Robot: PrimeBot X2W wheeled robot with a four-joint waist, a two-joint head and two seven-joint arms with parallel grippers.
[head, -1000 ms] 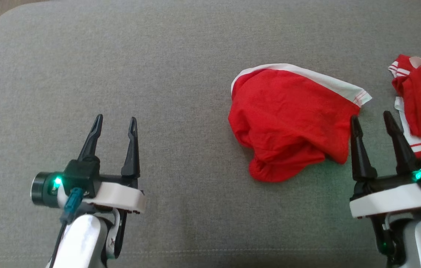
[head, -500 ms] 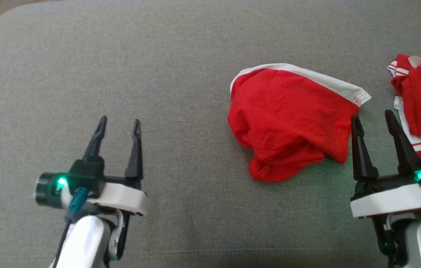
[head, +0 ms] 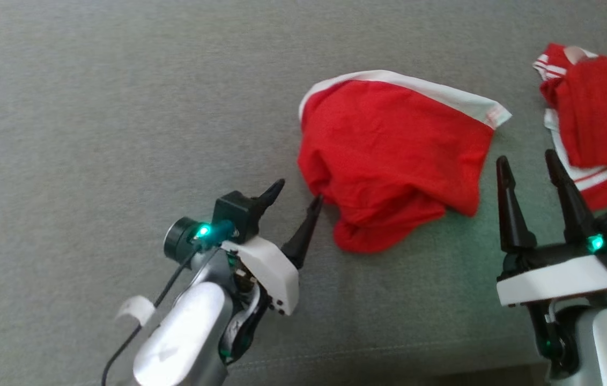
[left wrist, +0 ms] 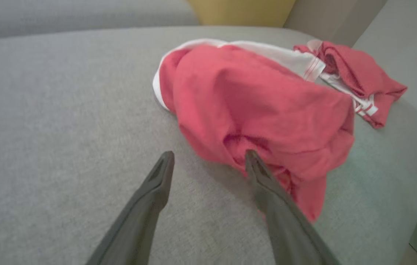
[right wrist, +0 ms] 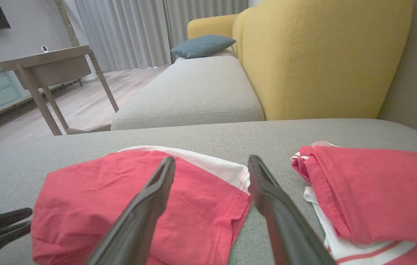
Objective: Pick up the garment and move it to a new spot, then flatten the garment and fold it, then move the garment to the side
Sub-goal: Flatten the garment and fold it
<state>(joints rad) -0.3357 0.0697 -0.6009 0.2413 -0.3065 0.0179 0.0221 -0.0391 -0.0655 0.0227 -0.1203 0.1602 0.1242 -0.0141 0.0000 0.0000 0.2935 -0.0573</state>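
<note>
Grey sofa cushion [head: 94, 107]; crumpled red garment [head: 394, 150] lies on it, long axis sideways; left gripper [head: 300, 191], jaws wide, tips at the garment's left edge, looks nearest; right gripper [head: 526, 156], also wide, just beside its right edge.

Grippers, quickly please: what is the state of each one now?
Left gripper: open, holding nothing, one tip at the edge of the red garment.
Right gripper: open, holding nothing.

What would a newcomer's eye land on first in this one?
The crumpled red garment with white trim, lying mid-right on the grey cushion. Next, the open left gripper pointing at its left edge, and a second red garment at the far right.
</note>
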